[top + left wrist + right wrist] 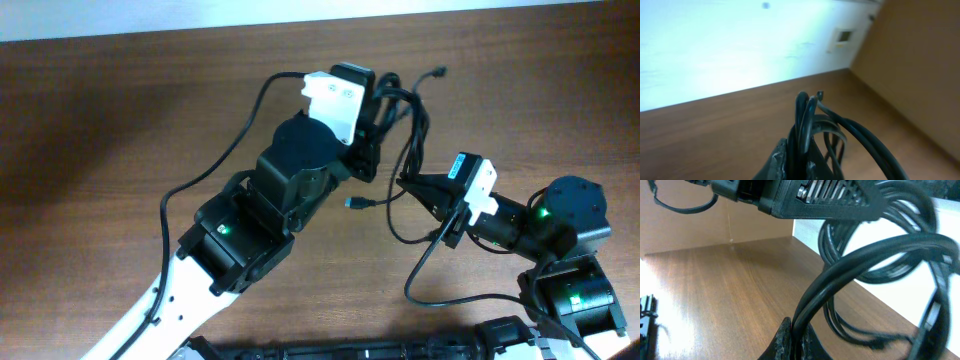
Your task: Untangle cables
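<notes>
the cables (804,120) are not yet untangled. they are one bundle, lifted above the table (120,110) toward its far side and held between the two arms.

the left gripper (798,159) is clenched on several strands at once. in the left wrist view the loops stand up from between its fingers and bend over to the right. the right gripper (794,342) is clenched too, on what looks like more than one strand. these strands rise from its fingers in an arc toward the left gripper, which shows at the top of the right wrist view with more loops hanging under it.

from overhead, one plug (439,72) sticks out free past the bundle. a second plug (355,203) is at the end of a loose strand lower down, between the two arms. a long loop (392,222) drops below the right gripper. no cable lies apart on the table by itself.

i judge the task to be at an early stage. both grips are taken, but nothing is separated. what is left is to draw one strand out of the bundle, put it down apart, and then do the same for the others.

how many cables there are, and whether they make a real knot or only cross each other, i cannot tell.
</notes>
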You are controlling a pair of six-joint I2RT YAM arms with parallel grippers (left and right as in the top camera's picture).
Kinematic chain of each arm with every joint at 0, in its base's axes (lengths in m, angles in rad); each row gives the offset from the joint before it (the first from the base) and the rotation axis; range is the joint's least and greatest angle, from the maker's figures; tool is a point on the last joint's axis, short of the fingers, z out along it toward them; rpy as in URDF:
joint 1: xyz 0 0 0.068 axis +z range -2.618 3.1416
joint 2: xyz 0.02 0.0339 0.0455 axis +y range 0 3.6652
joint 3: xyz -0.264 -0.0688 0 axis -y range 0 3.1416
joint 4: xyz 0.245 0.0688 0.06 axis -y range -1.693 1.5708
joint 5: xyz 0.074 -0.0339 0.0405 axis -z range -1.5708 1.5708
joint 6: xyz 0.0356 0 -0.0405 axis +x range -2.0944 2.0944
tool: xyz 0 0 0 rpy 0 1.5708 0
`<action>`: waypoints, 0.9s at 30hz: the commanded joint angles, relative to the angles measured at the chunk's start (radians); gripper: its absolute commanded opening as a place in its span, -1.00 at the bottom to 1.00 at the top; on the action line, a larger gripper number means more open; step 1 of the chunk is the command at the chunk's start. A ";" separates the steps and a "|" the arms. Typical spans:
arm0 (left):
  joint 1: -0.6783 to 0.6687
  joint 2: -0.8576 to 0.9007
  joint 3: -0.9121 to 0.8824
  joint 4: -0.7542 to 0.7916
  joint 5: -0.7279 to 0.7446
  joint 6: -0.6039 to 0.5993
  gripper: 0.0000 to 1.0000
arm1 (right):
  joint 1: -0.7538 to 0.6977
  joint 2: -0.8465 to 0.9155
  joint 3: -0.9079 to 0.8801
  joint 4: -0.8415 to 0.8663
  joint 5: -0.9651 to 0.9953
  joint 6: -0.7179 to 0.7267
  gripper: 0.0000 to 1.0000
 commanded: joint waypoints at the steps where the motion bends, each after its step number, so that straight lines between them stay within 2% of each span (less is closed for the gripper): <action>1: 0.006 -0.005 0.016 0.002 -0.208 -0.029 -1.00 | 0.005 -0.007 0.002 -0.004 -0.026 -0.004 -0.92; 12: 0.006 -0.005 0.016 -0.026 -0.348 -0.028 -1.00 | 0.005 -0.007 0.002 -0.006 -0.005 -0.004 -0.93; 14: 0.006 -0.005 0.016 -0.029 -0.348 -0.029 -1.00 | 0.005 -0.006 0.002 -0.013 0.063 0.019 -0.92; 17: 0.006 -0.005 0.016 -0.036 -0.341 -0.028 -1.00 | 0.005 -0.006 0.002 -0.015 0.254 0.141 -0.92; 20: 0.006 -0.005 0.016 -0.047 -0.253 0.020 -1.00 | 0.005 -0.006 0.002 -0.031 0.471 0.266 -0.93; 27: 0.006 -0.006 0.016 -0.047 0.063 0.201 -1.00 | 0.005 -0.006 0.002 -0.066 0.675 0.334 -0.90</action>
